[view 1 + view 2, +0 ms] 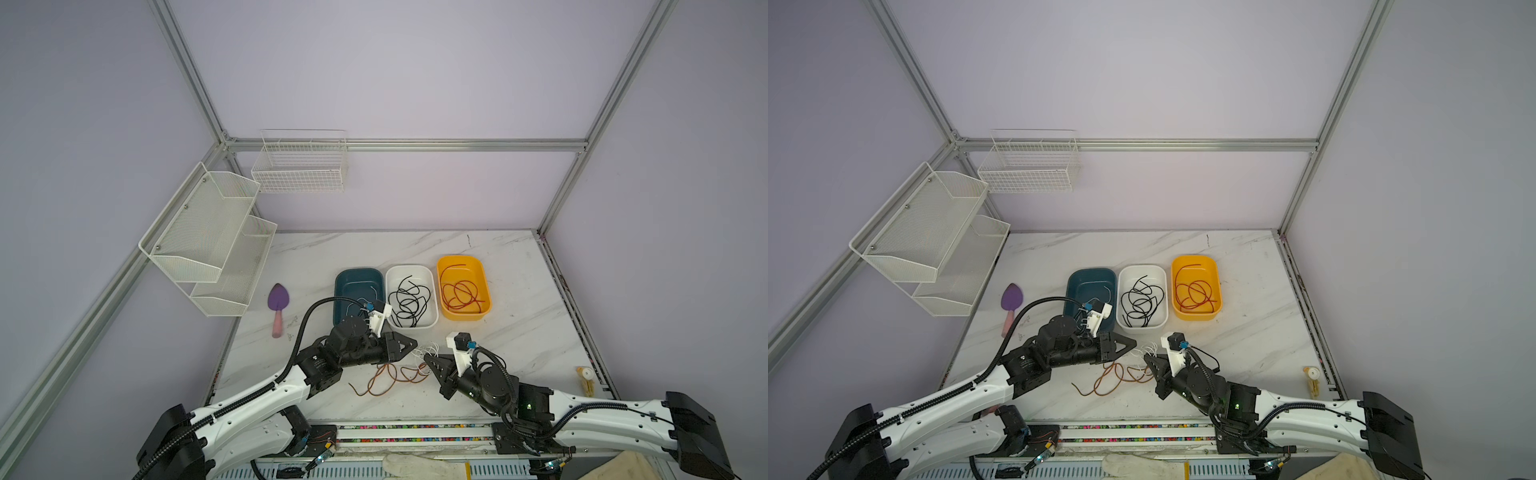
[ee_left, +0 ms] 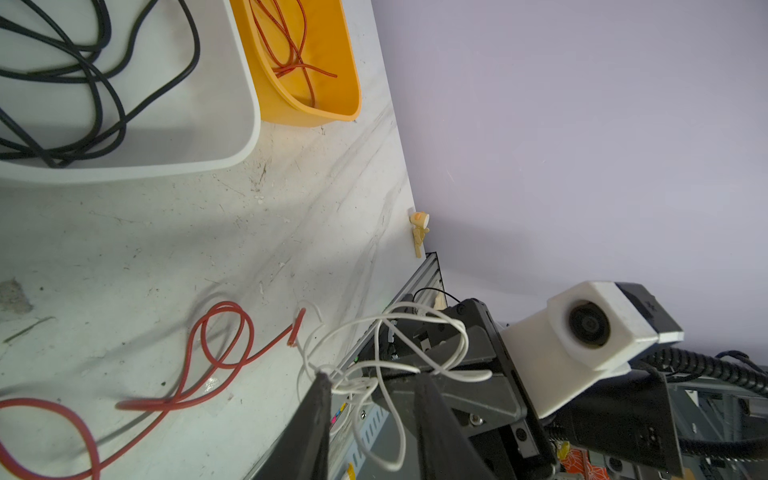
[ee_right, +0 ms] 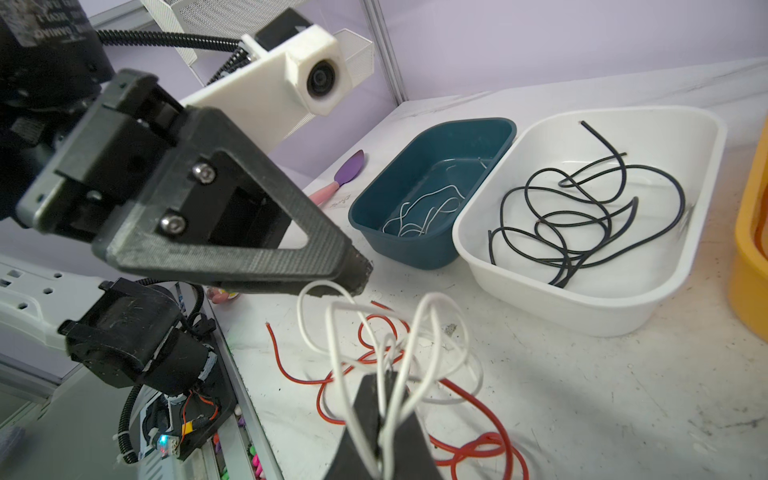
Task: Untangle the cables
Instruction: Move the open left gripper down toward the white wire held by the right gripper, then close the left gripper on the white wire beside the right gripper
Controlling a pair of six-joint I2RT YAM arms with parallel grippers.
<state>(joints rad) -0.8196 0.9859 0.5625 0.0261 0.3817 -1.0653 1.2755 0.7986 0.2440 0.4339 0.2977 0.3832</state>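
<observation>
The right gripper is closed on the loose white cable. The strands are pinched between its jaws and spring up in several loops above the marble table, near the front middle in both top views. The left gripper faces it from the left, the two tips close together. Its fingers stand apart, with loops of the same white cable draped across the gap. One loop lies against a fingertip, but nothing is clamped. Below and just in front of both grippers, the orange-red cable lies slack on the table in a few wide curls. In the right wrist view the white loops cross over it, and I cannot tell whether the two are entwined. Farther back, three bins sit side by side in a row. The teal bin holds a second white cable. The white bin holds a coiled black cable. The yellow bin holds a red cable. A purple trowel lies on the table well to the left of the bins.
</observation>
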